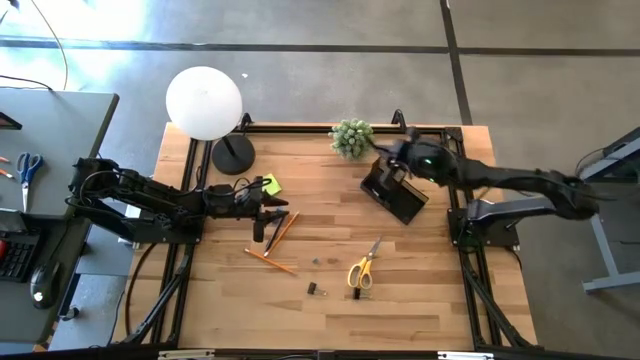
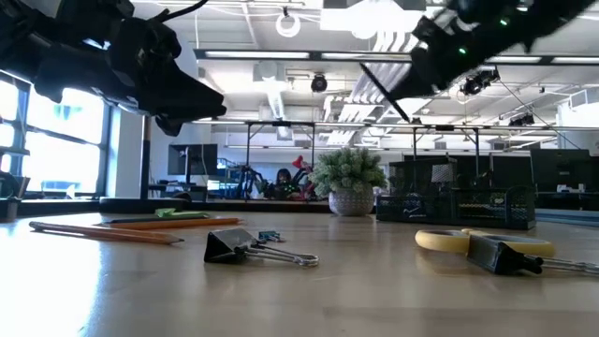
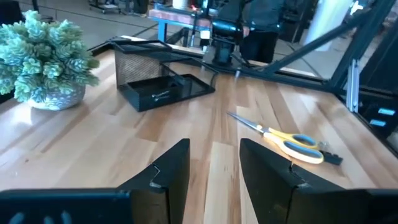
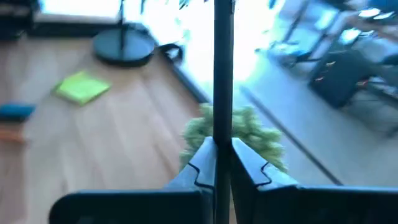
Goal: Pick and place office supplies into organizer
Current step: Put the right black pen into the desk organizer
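**Inspector:** State your pincers and what each carries.

**Robot:** My right pincer is clenched on one dark pen, held above the organizer at the far right of the desk. My left pincer is released, fingers apart with nothing between them, hovering over the left half of the desk near the pencils.

**Inspector:** Count the organizers.

**Robot:** One black mesh caddy, beside one potted plant. What it holds I cannot tell.

**Inspector:** Supplies lying loose?

**Robot:** One pair of yellow-handled scissors, near the front, right of centre. Two dark binder clips: one left of the scissors, one touching their handles. One lime-green sticky-note pad by the left pincer, with one small blue block just beside it. Two orange pencils: one angled just under the left pincer, one nearer the front. One tiny dark item lies between the pencils and the scissors; I cannot identify it.

**Inspector:** Anything else on the desk?

**Robot:** One lamp, white globe over a round black base, at the far left corner.
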